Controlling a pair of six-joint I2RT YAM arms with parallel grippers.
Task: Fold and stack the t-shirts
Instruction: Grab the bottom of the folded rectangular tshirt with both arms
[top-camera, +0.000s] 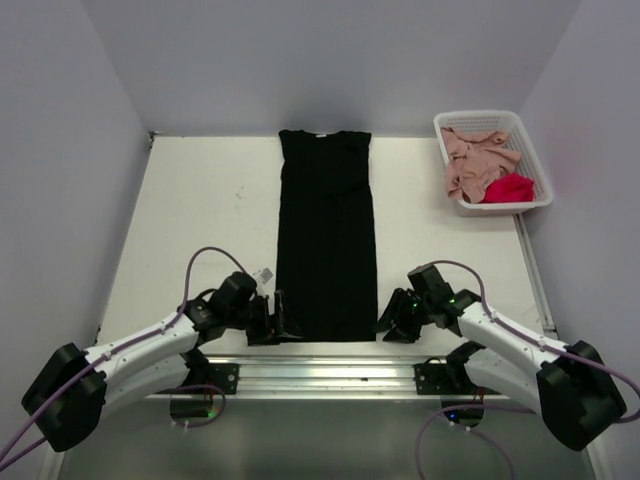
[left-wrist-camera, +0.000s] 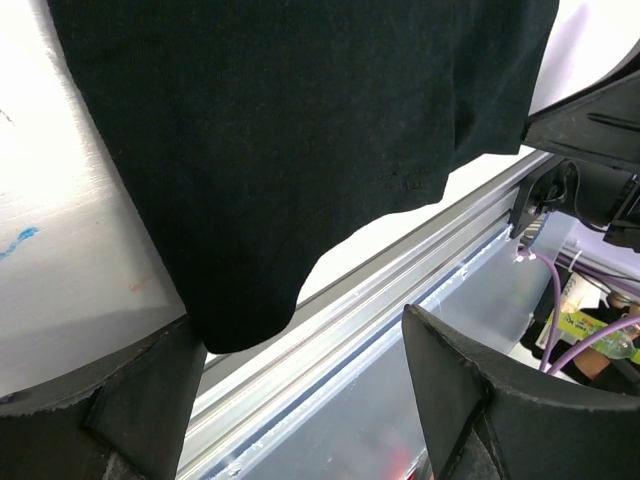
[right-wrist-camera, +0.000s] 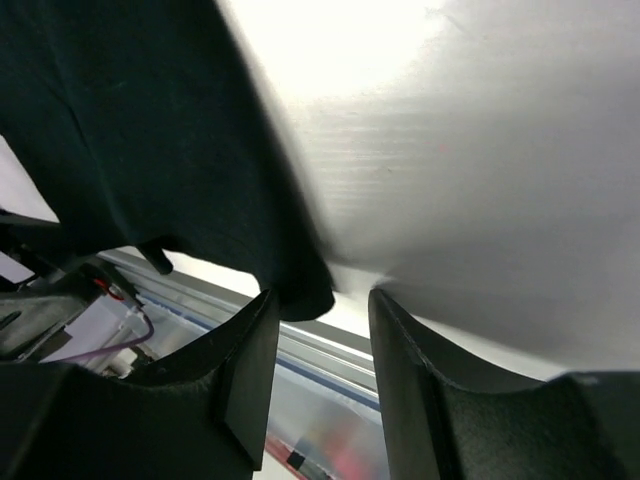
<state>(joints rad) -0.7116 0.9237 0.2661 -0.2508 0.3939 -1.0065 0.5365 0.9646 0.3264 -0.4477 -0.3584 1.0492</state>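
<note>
Black soft-cloth t-shirt (top-camera: 326, 230), folded lengthwise into a long narrow strip, lies flat down the middle of the white table (top-camera: 200, 220). Collar at the far end, hem at the near edge by the metal rail (top-camera: 330, 368).

Left gripper (top-camera: 278, 320) is at the near-left hem corner, jaws spread wide, the corner between them but not pinched. Wrist view puts the corner just beside one finger.

Right gripper (top-camera: 390, 320) is at the near-right corner, jaws also apart. Hem corner sits right at the gap, not pinched.

Handling, my read: light, limp, zero stiffness, so it will sag and drag between holds. There are likely several layers at the hem, and the pinch must catch them all or the fold peels open. Best hold is both near hem corners, lifted together.

Dusty pink shirt (top-camera: 475, 160) and bright red shirt (top-camera: 510, 188) lie crumpled in the white plastic lattice basket (top-camera: 540, 195), far right.
</note>
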